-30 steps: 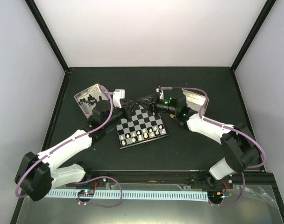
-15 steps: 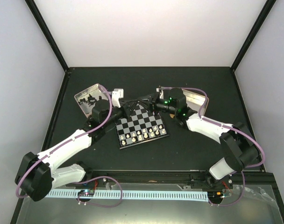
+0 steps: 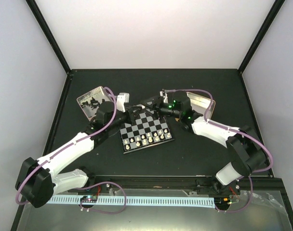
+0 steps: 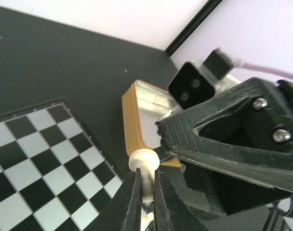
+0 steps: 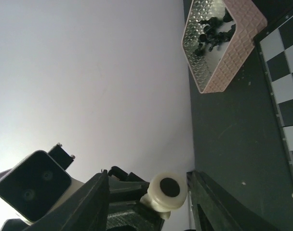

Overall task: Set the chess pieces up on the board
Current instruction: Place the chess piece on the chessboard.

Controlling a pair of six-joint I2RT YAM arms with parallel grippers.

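So far the job looks under halfway. On the dark counter (image 3: 209, 154) the board (image 3: 145, 126) sits mid-frame in the overhead view. Its near rows, toward the bottom of the frame, carry lines of cream-white chess pieces (image 3: 146, 139). Whether both rows are full I cannot tell at this size.

The pinkish tray (image 5: 233, 65), upper left of the board from above, holds a heap of black chess pieces (image 5: 211, 29), and I make out none on the squares that show. The tan box (image 4: 128, 118) stands off the board's upper right corner.

Both arms meet above the board's far edge. The left pincer (image 4: 146, 179) is pressed together on one cream-white figure (image 4: 143, 161), held clear of the squares. The right pincer (image 5: 150, 191) is spread wide, its fingers standing to either side of that figure's round base without touching it.

What remains, I judge, is to place this figure, any other whites left over, and the whole black side.
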